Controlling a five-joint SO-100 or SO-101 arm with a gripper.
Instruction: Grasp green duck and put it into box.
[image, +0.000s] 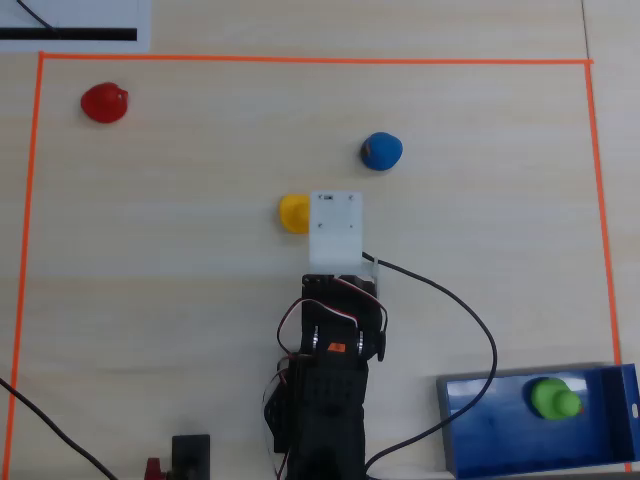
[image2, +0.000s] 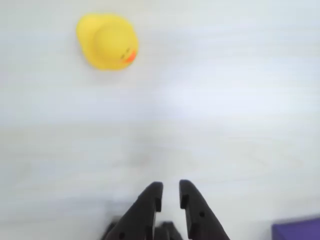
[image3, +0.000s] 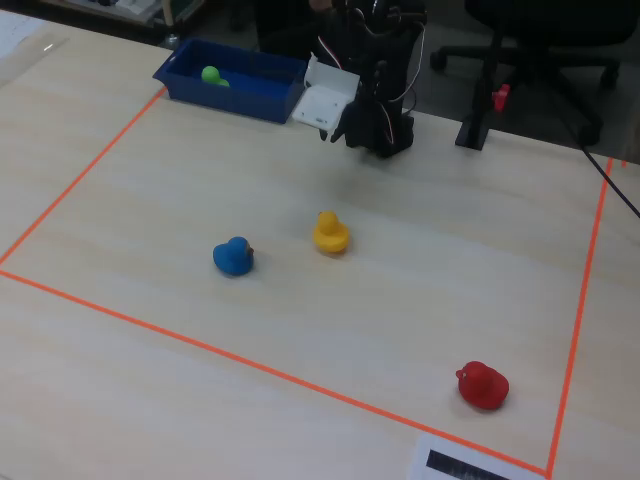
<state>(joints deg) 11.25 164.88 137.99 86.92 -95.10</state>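
The gripper (image2: 170, 192) hangs empty above bare table in the wrist view, its two dark fingers drawn almost together with only a thin slit between them and nothing held; a corner of the blue box (image2: 297, 228) shows at the lower right edge of that view. Just beyond the fingers, up and to the left, sits the yellow duck (image2: 107, 41), well clear of the tips. From overhead, the arm (image: 330, 400) reaches up the middle of the table (image: 180, 300) with its white wrist block partly over the yellow duck; the box (image: 470, 440) lies at the lower right beside the arm's base, and the green duck (image: 553, 398) rests inside it near the right-hand wall, so the job looks done. Farther out, the blue duck (image: 381, 150) stands apart to the upper right, and the red duck (image: 104, 102) sits alone in the far left corner, all inside the orange tape border (image: 300, 60).

The risks from here look small but real; the black cable (image: 470, 320) runs from the arm across the box's near edge, and a swing of the arm could drag it and nudge the box or tip the duck out; a low sweep of the wrist could also knock the yellow duck beneath it.
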